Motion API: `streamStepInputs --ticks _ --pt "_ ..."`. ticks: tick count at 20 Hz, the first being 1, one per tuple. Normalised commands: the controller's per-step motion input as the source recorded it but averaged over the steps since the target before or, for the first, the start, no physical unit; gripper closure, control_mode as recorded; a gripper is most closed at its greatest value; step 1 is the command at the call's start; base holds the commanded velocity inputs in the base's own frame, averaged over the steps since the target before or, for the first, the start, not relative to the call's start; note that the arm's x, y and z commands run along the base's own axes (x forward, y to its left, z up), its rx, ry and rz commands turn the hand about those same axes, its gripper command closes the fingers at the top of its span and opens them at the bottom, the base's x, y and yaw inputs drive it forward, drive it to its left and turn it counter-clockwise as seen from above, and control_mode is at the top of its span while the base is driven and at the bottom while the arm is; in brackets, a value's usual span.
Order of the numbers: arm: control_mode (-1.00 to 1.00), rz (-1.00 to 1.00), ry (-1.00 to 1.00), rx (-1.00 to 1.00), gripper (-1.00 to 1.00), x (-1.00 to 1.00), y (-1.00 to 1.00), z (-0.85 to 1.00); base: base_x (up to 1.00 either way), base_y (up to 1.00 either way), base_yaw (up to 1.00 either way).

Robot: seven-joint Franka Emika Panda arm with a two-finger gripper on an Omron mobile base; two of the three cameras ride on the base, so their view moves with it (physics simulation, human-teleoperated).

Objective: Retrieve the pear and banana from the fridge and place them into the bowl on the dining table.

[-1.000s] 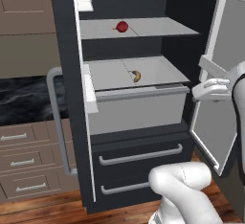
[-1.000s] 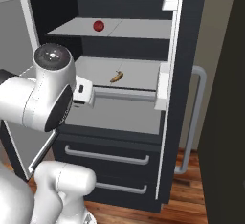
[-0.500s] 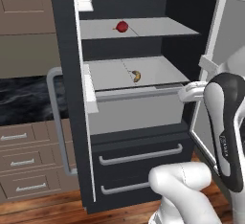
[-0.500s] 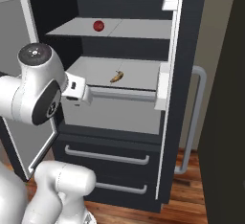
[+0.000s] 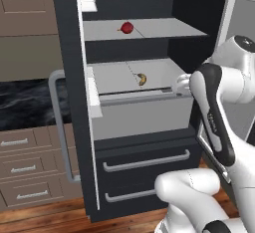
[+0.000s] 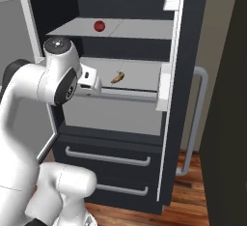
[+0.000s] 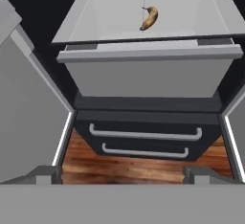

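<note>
Gripper (image 7: 122, 173) jaws spread wide, holding and touching nothing, hanging in front of the open fridge (image 5: 144, 142). One banana (image 7: 149, 17) at 12 o'clock in hand view, on the lower shelf. One red fruit (image 5: 127, 27) on shelf above; two drawers (image 7: 143, 139) below.

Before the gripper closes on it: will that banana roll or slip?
The banana is small and curved, lying flat on the smooth grey fridge shelf, so it would likely spin or slide rather than roll. It looks light and probably soft, so a gentle squeeze seems wise.
</note>
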Motion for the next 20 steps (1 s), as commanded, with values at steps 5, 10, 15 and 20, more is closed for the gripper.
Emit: streamStepInputs --ticks 5,10,15,20 --pt "-1.00 0.00 0.03 0.00 -1.00 0.54 0.00 -0.01 0.00 0.00 0.00" --pt "-1.00 0.00 -0.01 0.00 -1.00 -0.26 0.00 0.00 0.00 0.00 0.00" --pt "-1.00 0.00 -0.04 0.00 -1.00 -0.61 0.00 0.00 0.00 0.00 0.00" --pt "-1.00 0.00 -0.08 -0.03 -1.00 -0.60 0.00 0.00 0.00 0.00 0.00"
